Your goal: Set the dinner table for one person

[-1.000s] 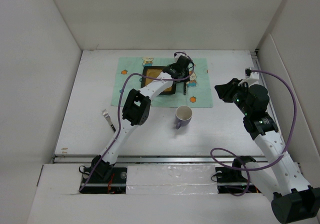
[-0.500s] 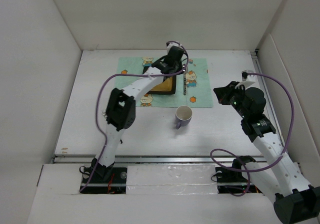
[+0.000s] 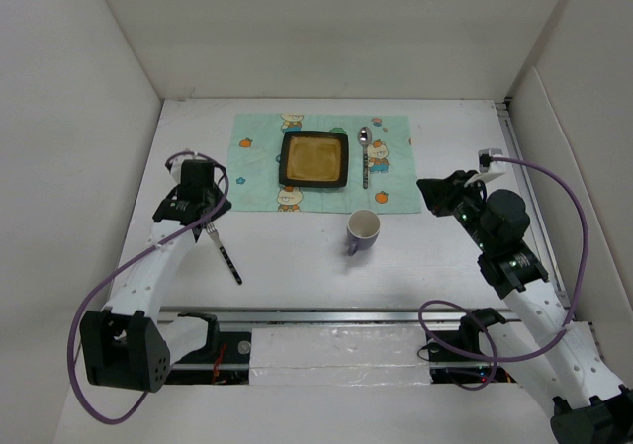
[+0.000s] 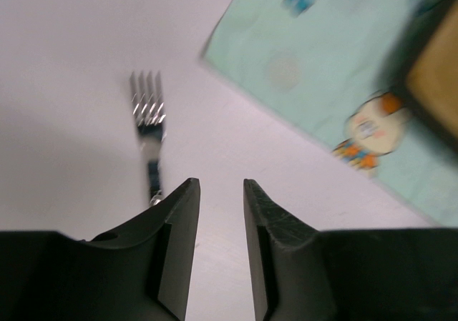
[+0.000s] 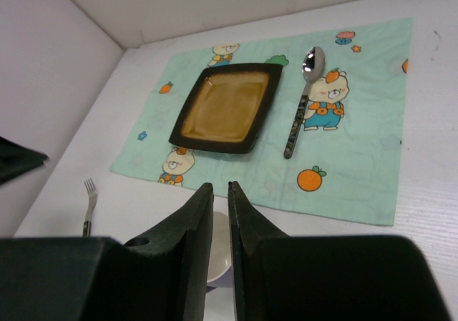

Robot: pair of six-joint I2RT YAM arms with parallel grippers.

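The table (image 3: 297,276) spread under both arms, with the mat (image 3: 259,139) at its far middle. My right gripper (image 5: 220,189), narrowly parted and empty, hung high above the table, clear of the cup (image 3: 363,228). My left gripper (image 4: 218,186), parted and empty, hovered by the fork (image 4: 149,131) with the handle outside the gap. Closing there would have missed.

Square plate (image 5: 227,106) on the placemat (image 5: 358,156), spoon (image 5: 302,99) just right of it; fork (image 5: 88,205) on the dinner table (image 5: 429,228), near left.
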